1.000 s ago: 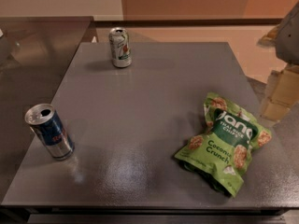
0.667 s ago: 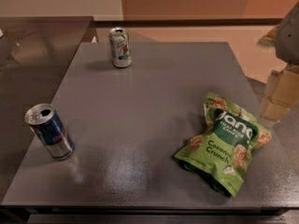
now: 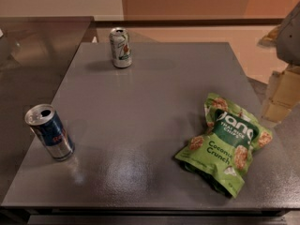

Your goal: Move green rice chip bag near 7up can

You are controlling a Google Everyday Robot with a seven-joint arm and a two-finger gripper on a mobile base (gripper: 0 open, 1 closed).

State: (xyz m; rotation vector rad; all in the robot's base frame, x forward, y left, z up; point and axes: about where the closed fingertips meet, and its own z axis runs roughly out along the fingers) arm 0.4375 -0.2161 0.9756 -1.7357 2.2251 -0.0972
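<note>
The green rice chip bag (image 3: 226, 143) lies flat on the grey table (image 3: 154, 93) near its front right corner, label up. The 7up can (image 3: 121, 47) stands upright at the back of the table, left of centre, far from the bag. My gripper (image 3: 280, 93) shows as a tan shape at the right edge of the camera view, past the table's right edge and just right of and behind the bag, not touching it. Part of the grey arm (image 3: 290, 32) hangs above it.
A blue and silver can (image 3: 49, 131) with red lettering stands upright, opened, near the table's front left edge. A second grey counter (image 3: 33, 46) adjoins on the left. A tan wall and floor lie behind.
</note>
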